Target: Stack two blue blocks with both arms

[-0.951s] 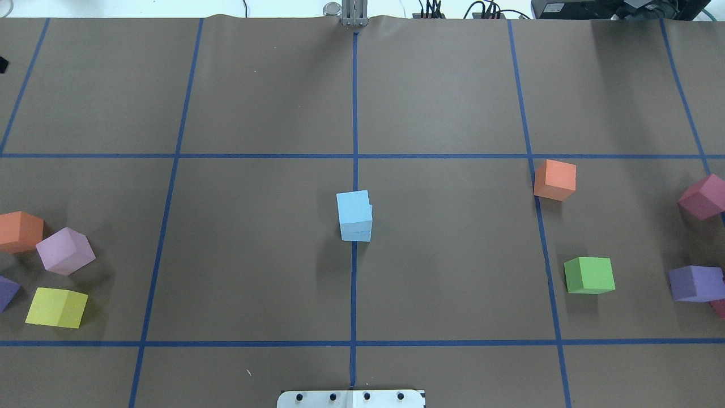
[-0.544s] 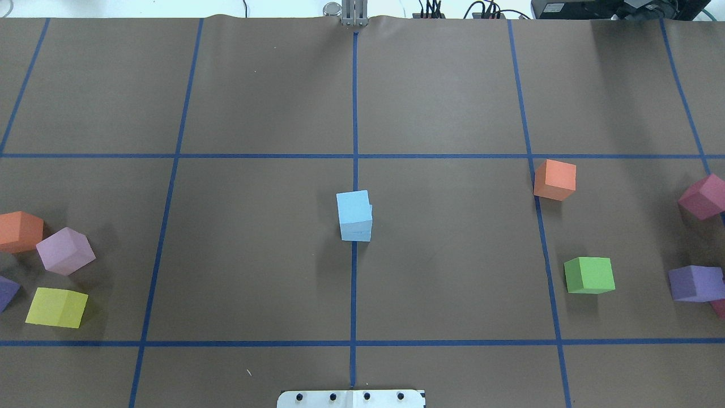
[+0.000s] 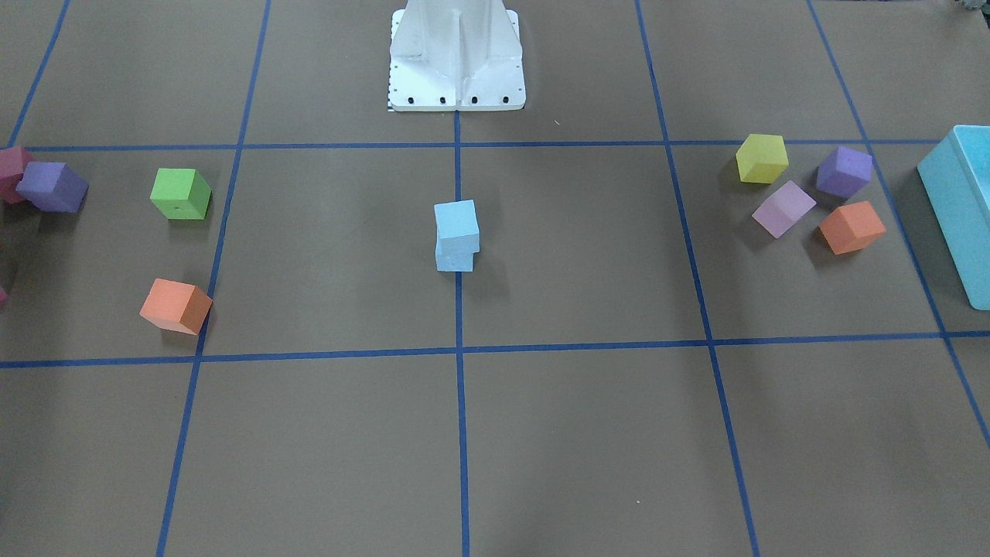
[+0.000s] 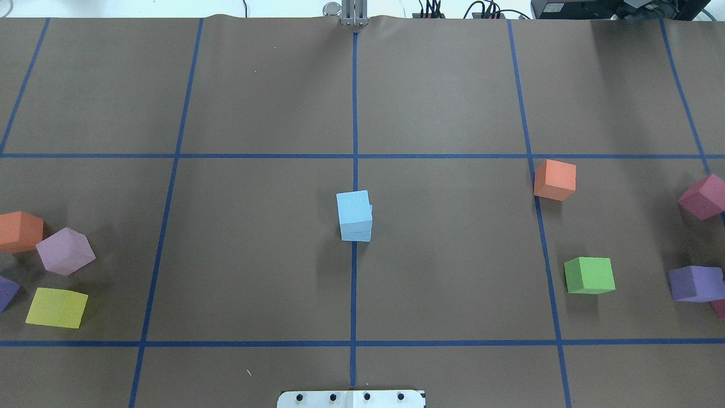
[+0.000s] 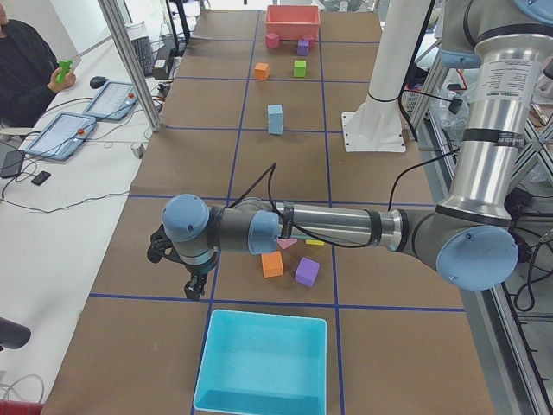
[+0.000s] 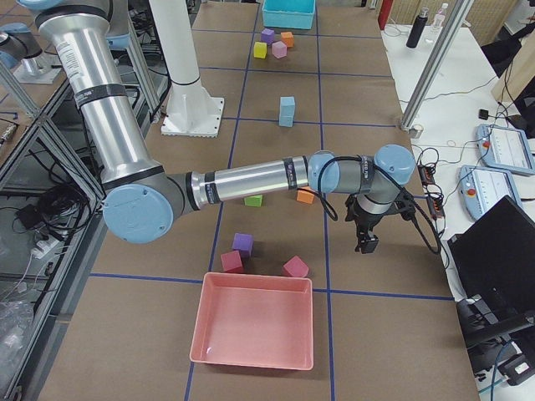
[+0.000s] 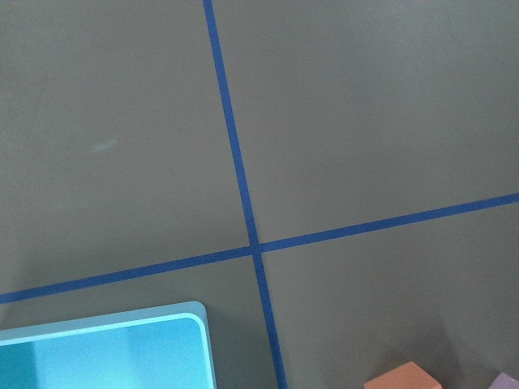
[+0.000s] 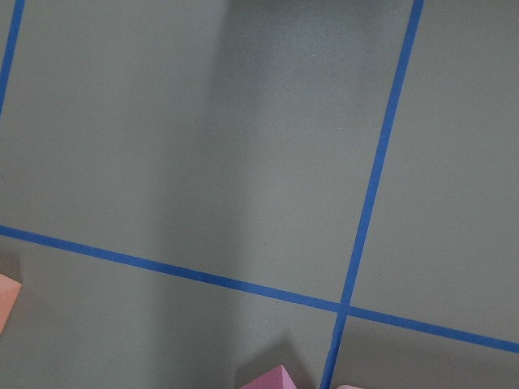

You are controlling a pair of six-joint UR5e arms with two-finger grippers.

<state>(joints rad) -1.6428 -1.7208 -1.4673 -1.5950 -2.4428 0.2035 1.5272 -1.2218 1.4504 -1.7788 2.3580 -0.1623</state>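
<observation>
The two blue blocks stand stacked at the table's centre on the blue tape line. The upper block [image 4: 353, 206] sits on the lower block [image 4: 357, 233], slightly offset. The stack also shows in the front view [image 3: 455, 220] and in both side views [image 5: 275, 118] [image 6: 287, 110]. No gripper touches it. My left gripper [image 5: 192, 283] hangs far off near the turquoise box. My right gripper [image 6: 365, 240] hangs over bare table near the pink tray. Both show only in the side views, so I cannot tell whether they are open or shut.
A turquoise box [image 5: 263, 363] lies at my left end and a pink tray [image 6: 251, 327] at my right end. Orange [image 4: 555, 179], green [image 4: 589, 275] and purple [image 4: 695, 283] cubes lie on the right; yellow [image 4: 56, 307], lilac [image 4: 65, 251] and orange [image 4: 20, 231] cubes on the left.
</observation>
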